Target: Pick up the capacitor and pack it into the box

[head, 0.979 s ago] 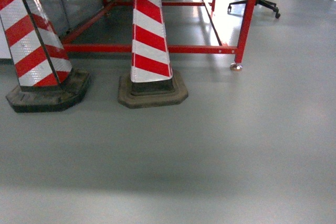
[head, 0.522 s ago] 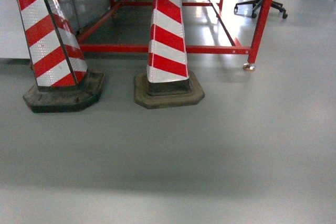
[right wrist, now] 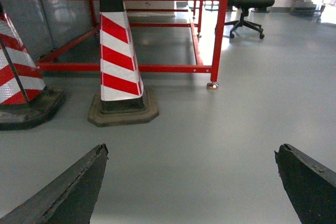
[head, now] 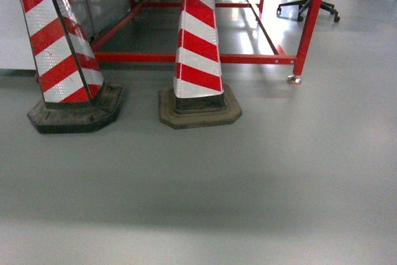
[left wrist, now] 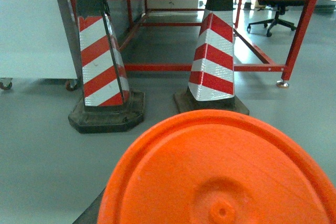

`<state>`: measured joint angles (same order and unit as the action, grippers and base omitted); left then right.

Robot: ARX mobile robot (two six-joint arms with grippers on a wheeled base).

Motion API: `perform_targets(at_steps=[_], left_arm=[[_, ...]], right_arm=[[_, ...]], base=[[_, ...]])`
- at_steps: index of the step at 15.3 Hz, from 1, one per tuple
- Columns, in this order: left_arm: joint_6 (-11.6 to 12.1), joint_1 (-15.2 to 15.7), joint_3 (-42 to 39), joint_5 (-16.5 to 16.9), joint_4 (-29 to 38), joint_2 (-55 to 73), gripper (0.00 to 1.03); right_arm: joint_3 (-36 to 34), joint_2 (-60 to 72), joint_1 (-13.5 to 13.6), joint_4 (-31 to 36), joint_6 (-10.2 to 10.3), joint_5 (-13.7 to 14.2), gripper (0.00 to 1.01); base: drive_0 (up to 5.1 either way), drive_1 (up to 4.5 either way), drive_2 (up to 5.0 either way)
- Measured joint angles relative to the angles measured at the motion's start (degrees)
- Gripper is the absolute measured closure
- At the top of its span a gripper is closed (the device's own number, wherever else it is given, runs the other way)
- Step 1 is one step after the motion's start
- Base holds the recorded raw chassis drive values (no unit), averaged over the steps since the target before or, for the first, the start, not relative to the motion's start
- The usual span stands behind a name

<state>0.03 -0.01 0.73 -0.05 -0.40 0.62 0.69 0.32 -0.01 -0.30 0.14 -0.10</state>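
Capacitor: the orange round disc in the left pincer; its long axis and which way it points cannot be told.
Box: in no view; place cannot be told.
Right pincer (right wrist: 191, 149): wide apart. Two dark, rough-edged fingers (right wrist: 79, 187) enter from the lower corners of the right wrist view, with only bare floor between them; nothing held.
Left pincer: hidden. An orange round disc (left wrist: 220, 171) with a raised rim and a small hub at its centre fills the lower part of the left wrist view. I cannot tell whether the jaws are wide or narrow, but they most likely grip the disc.
Floor (head: 248, 184): smooth grey, glossy, with a broad soft shadow band across the lower part of the head view.
Left cone (head: 59, 48): red-and-white striped traffic cone on a black octagonal base, upright, at the left edge of the head view. A thin dark rod or strap runs down its face.
Middle cone (head: 197, 48): same stripes, dull brown-grey base, upright, near the left cone but not touching it.
Red frame (head: 310, 23): steel tubing just behind both cones — low rails near the floor, one upright at right ending in a small metal foot (head: 294, 80).
Office chair (head: 310, 4): black, on a star base with castors, well beyond the frame.
Cabinet (left wrist: 31, 24): pale panel on castors, left of the cones in the left wrist view.
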Motion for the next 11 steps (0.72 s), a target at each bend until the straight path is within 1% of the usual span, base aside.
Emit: perform_targets(at_steps=[2, 11], left_arm=[[0.00, 0.00, 0.00, -0.02, 0.00, 0.00, 0.60], [0.00, 0.00, 0.00, -0.07, -0.04, 0.00, 0.60]], right_arm=[[0.00, 0.00, 0.00, 0.00, 0.00, 0.00, 0.03], [0.00, 0.00, 0.00, 0.09, 0.00, -0.02, 0.03]], base=[[0.0, 0.00, 0.0], [0.0, 3.71, -3.7]])
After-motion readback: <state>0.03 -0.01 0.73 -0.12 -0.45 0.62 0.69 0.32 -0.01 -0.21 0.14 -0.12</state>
